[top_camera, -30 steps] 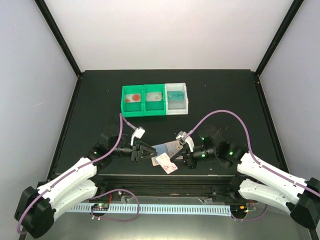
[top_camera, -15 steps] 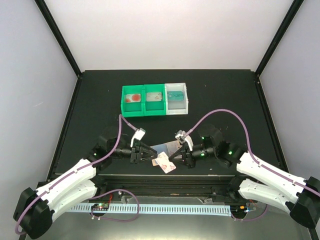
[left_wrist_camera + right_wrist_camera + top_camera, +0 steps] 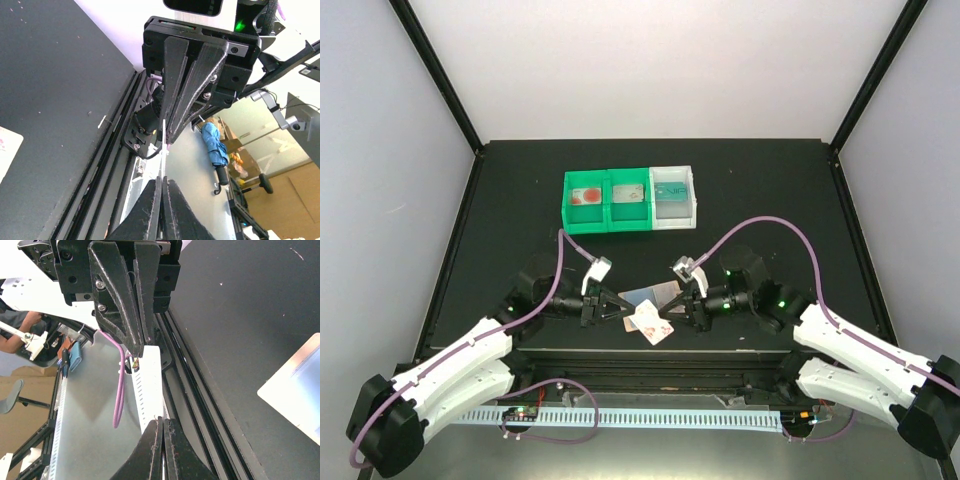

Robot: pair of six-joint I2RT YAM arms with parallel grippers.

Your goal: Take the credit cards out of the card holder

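Card holder: I see the card holder (image 3: 654, 295) near the front middle of the table (image 3: 770, 190), between the two sets of fingertips. Its left part shows a blue-grey panel and its right part is tan. Both ends sit under fingers, so I cannot tell whether it is lifted or lying flat.
Left gripper: the left gripper (image 3: 620, 312) comes in from the left, fingers drawn together at the blue-grey end.
Thin white edge: through the left wrist camera I see a thin white edge (image 3: 163, 155) running edge-on from between my left fingertips to the tips of the opposite gripper. The left fingers are clamped on it. It is the white card.
Right gripper: the right gripper (image 3: 673, 306) is at the white card with its fingers pressed together. Its own camera shows a white card at its fingertips.
White card: a white card with red marks (image 3: 653, 326) is held up between the fingertips on the near side of the holder. I cannot tell whether the two touch.
Cut-off sheet: in the right wrist view a pale sheet (image 3: 295, 385) with a bluish tint lies on the table, cut off by the frame edge. I cannot tell which item it is.
Bins: at the far side, a green bin (image 3: 608, 226) holds a white-and-red card (image 3: 586, 195) in its left compartment and a grey card (image 3: 629, 193) in its right. A white bin (image 3: 675, 222) touching it holds a teal card (image 3: 671, 190). The print on these cards is too small to read.
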